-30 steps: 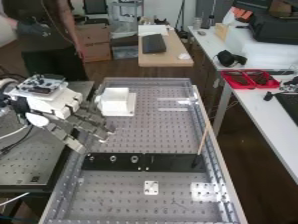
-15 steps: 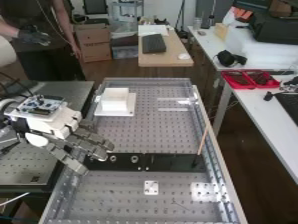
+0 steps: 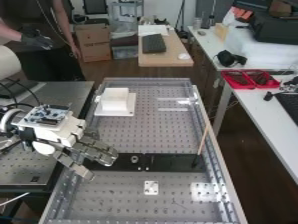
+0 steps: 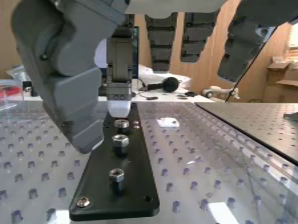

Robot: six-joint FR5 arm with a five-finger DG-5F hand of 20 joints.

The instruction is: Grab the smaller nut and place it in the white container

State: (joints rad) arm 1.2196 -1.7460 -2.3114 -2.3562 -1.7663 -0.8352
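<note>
Though being only the smaller nut (image 4: 116, 175), is standing apart from the fingers on the flat black bar (image 4: 136, 165), at the end nearer the wrist camera. Is lying below the robot hand (image 3: 61, 131) and, judging by the wrist view, a little back toward the wrist from the hanging fingertips. Is offering no long axis to match, being roughly round; is closing off one end of a row running lengthwise along the bar. Going outward along it, is meeting the larger nut (image 4: 120, 141) next, then the bearing (image 4: 122, 123).

As for the robot hand, is hanging open over the bar, fingers fairly straight, thumb spread away, gripping nothing. Is probably needing a slight move back toward the wrist, then down, before closing; is risking a knock to the larger nut, being so near. Farther off, is seeing the white container (image 3: 116, 99) on the tabletop (image 3: 156, 137), well apart from the bar, for use after the grasp.

Counting up, is finding one smaller nut, one larger nut, one bearing, one bar, one container and one robot hand.
</note>
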